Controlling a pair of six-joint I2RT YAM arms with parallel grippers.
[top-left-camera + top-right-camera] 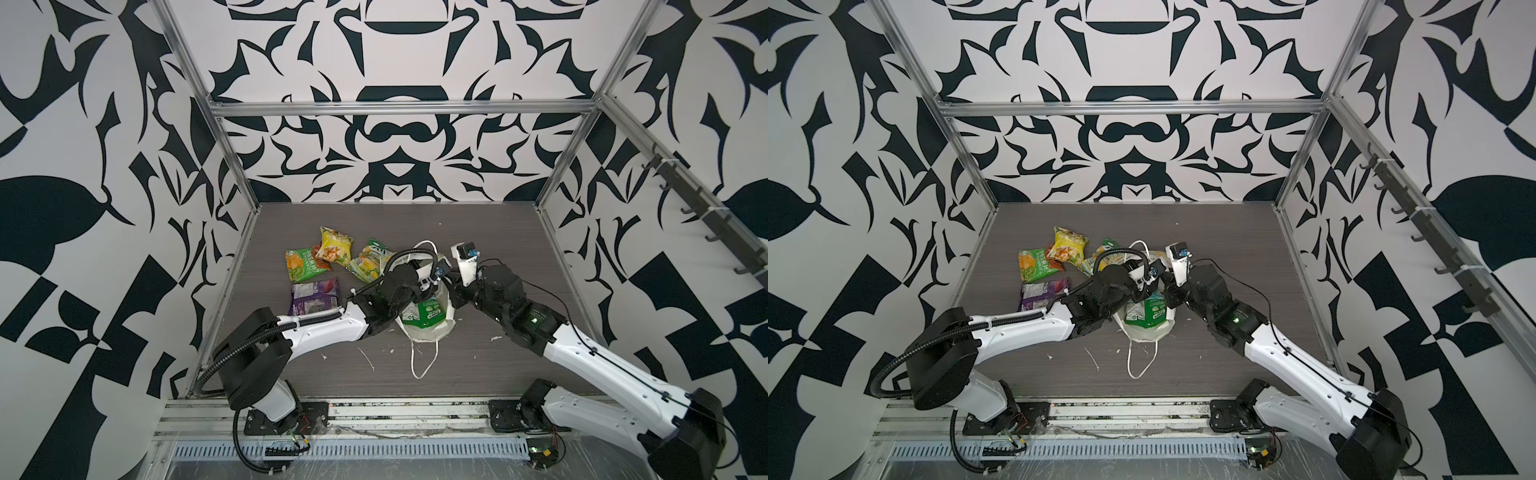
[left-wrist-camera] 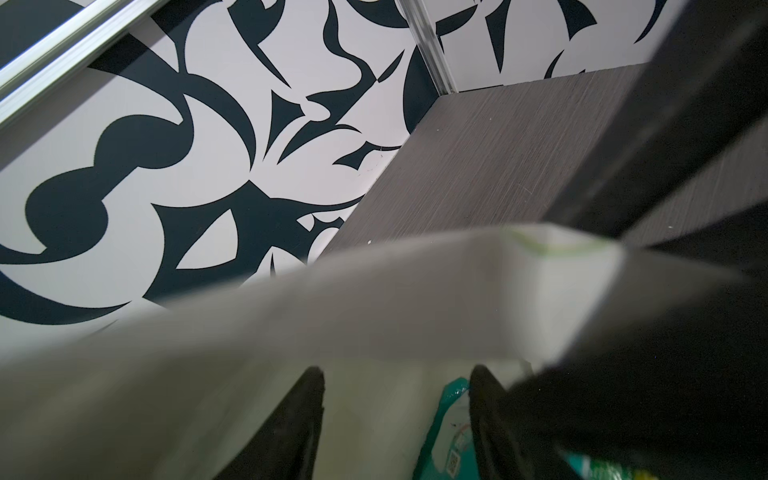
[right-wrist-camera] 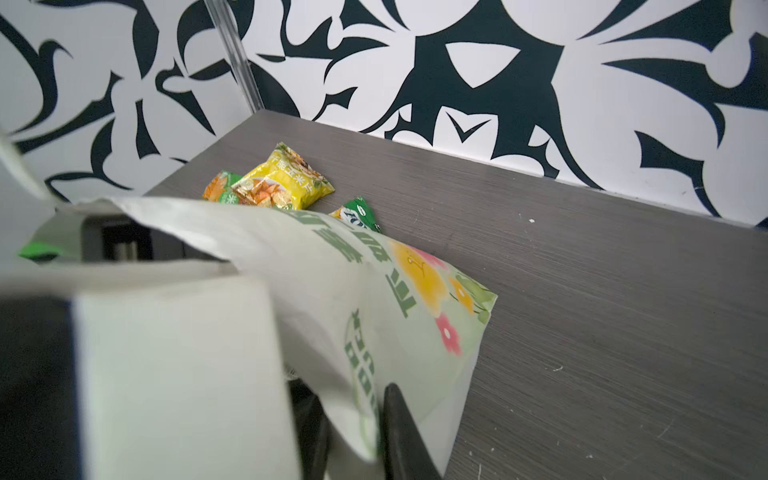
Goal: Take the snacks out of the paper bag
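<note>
**Patterned cell, grey table: bag not yet empty**

Patterned black-and-white walls enclose a grey wood-grain table. Both arms meet mid-table at the paper bag. It lies slumped and crumpled, white with green lettering and flower prints, and one cord handle trails toward the near edge.

Four snacks lie on the table just left of the bag:
- a purple packet
- a green-orange packet
- a yellow packet
- a green-yellow packet

A teal-green packet sits inside the bag. The right gripper is closing on the bag's paper wall. The left gripper is inside the mouth with its jaws apart, one finger just beside that packet.

Risks, in my judgement:
- The thin paper may tear at the pinch.
- The left jaws may catch the lining along with the packet and drag the bag.
- The two wrists are crowded at the mouth and could collide.
- The loose handle could snag.
</note>
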